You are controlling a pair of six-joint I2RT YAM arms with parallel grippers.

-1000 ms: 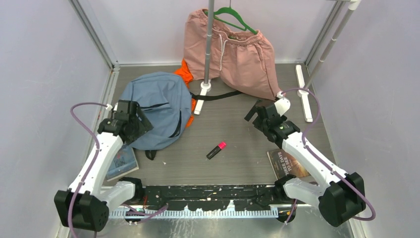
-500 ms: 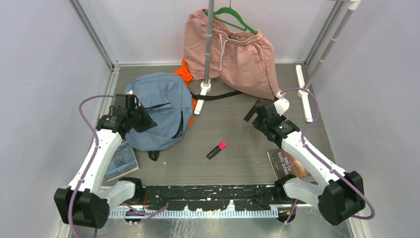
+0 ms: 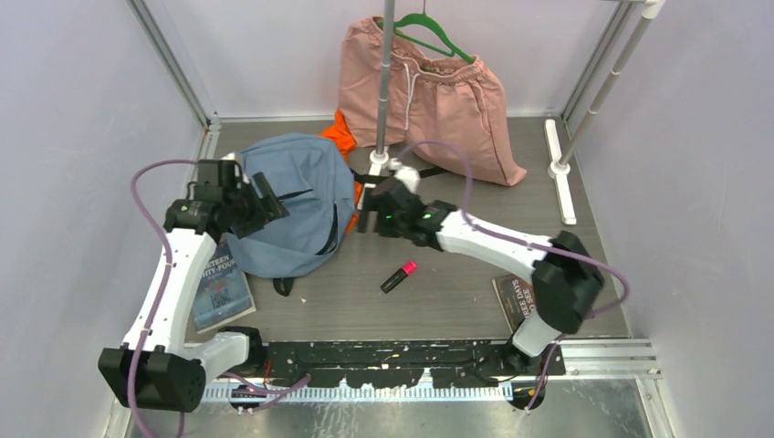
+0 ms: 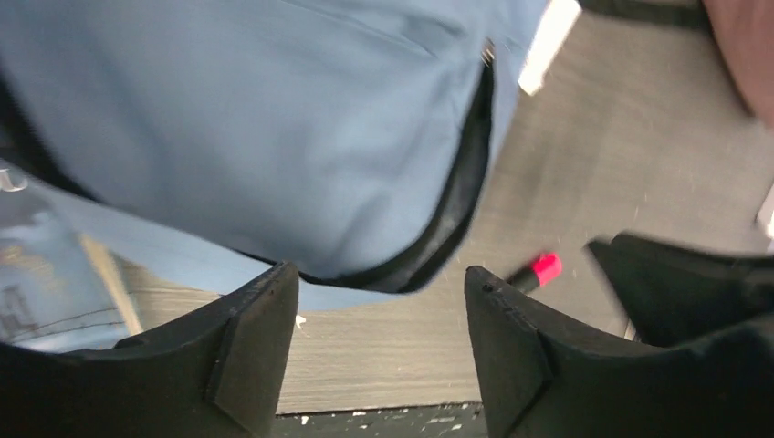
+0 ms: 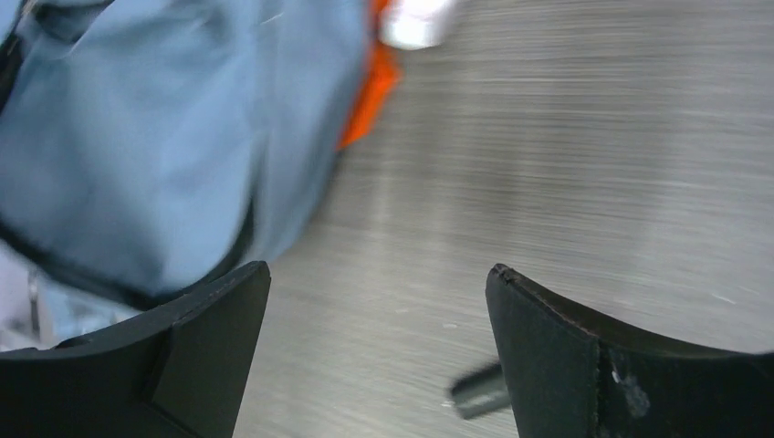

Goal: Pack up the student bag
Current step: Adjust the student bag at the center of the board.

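The bag (image 3: 306, 192) lies at the rear left of the table, where it lay a second ago, with a dark zip opening showing on its right side. The largest change is the right arm. It has swung from the right side across the centre, and the right gripper (image 3: 365, 215) is now just beside the bag's right edge, jaws apart and empty. The left gripper (image 3: 269, 206) has edged rearward and hovers over the bag's left half, jaws apart and empty. Both arms appear to be converging to open the bag. The left book (image 3: 217, 285), right book (image 3: 516, 297) and marker (image 3: 399, 276) remain outside, unmoved.
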